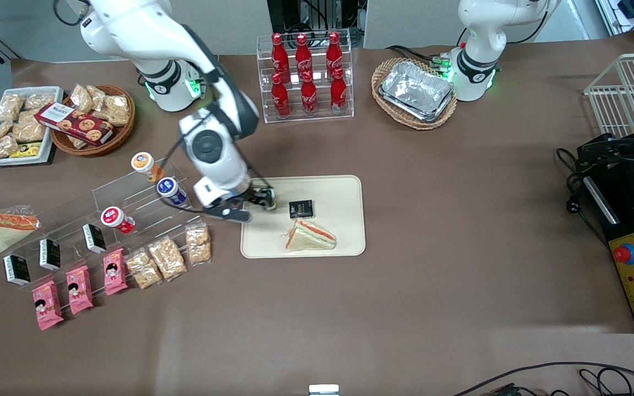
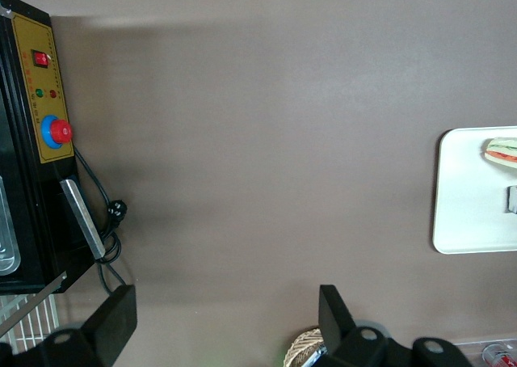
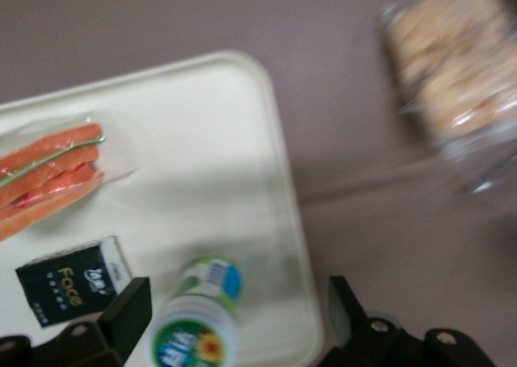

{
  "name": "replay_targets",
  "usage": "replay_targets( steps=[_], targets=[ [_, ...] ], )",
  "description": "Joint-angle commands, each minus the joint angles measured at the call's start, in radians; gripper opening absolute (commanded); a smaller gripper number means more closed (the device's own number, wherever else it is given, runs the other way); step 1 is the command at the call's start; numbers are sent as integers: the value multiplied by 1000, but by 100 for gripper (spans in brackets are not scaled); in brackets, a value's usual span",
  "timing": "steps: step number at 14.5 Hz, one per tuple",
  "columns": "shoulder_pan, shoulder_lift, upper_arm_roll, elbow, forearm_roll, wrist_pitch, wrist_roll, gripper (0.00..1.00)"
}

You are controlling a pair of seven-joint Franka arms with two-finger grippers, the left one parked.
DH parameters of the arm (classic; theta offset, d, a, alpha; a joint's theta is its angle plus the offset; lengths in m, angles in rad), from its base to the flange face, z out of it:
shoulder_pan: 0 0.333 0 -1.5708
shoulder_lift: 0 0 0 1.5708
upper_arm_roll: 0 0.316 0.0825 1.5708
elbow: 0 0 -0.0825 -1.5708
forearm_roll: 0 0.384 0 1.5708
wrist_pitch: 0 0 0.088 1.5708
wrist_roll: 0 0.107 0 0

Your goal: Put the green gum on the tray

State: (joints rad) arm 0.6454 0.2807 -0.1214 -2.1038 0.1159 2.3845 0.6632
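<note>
Green gum (image 3: 198, 322) standing upright on tray (image 3: 218, 165), just inside the rim, beside black Face packet (image 3: 73, 280). Long axis upright, white green-ringed lid toward the wrist camera, base on the tray. Smooth round plastic jar, glossy green-yellow label. Tray flat, cream, rounded corners, low rim. End effector (image 3: 234, 322) low over the tray edge nearest the snack racks, fingers spread either side of the jar, not touching. Wrapped sandwich wedge (image 1: 310, 236) on tray, nearer the front camera.

6 cola bottles (image 1: 306, 74), 3 pink snack packs (image 1: 78, 289), 2 sandwiches (image 1: 310, 236) (1 on tray (image 1: 344, 192)), 4 gum jars (image 1: 144, 165).
</note>
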Motion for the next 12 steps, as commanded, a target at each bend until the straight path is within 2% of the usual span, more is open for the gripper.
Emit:
replay_targets(
  steps=[1,7,12],
  targets=[
    [-147,-161,0,-5,22,-184,-203,98],
    [-378,-242,-1,175,10,-531,-517,100],
    [-513,-250,-1,355,7,-712,-658,100]
  ],
)
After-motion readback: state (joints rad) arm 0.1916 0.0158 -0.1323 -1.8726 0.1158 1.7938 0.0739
